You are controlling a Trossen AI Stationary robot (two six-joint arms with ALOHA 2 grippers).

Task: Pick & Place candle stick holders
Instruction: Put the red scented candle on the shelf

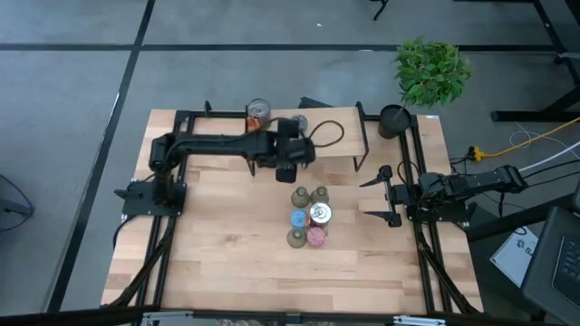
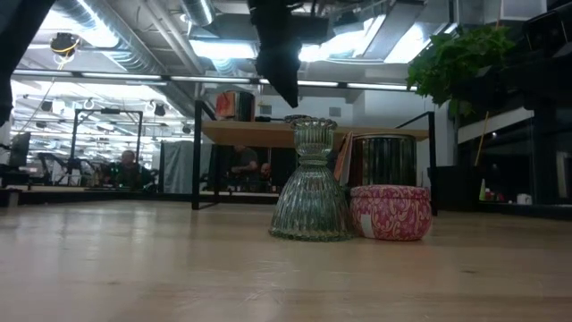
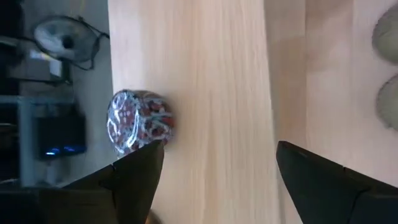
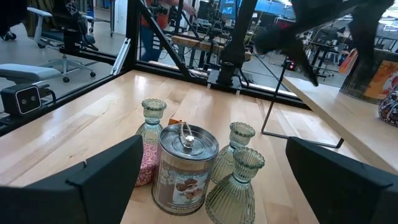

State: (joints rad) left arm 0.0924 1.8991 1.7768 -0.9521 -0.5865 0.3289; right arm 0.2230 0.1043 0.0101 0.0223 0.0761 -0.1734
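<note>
Six candle stick holders stand in a cluster (image 1: pixel 308 217) on the table's middle: three olive vase shapes, a blue one, a pink one (image 2: pixel 391 212) and a silvery can (image 4: pixel 185 168). A speckled round holder (image 3: pixel 140 121) and a second can (image 1: pixel 258 110) stand on the raised wooden shelf (image 1: pixel 227 122) at the far side. My left gripper (image 1: pixel 285 170) hangs open and empty above the shelf's near edge, beside the speckled holder; the low view shows it (image 2: pixel 281 63) above the cluster. My right gripper (image 1: pixel 382 196) is open and empty, right of the cluster, facing it (image 4: pixel 214 146).
A black pot with a green plant (image 1: pixel 399 118) stands at the table's far right corner. A dark cable loop (image 1: pixel 328 134) on my left arm hangs above the shelf. The shelf's black legs (image 1: pixel 361 149) stand on both sides of my left gripper. Bare wood lies toward the near edge (image 1: pixel 272 281).
</note>
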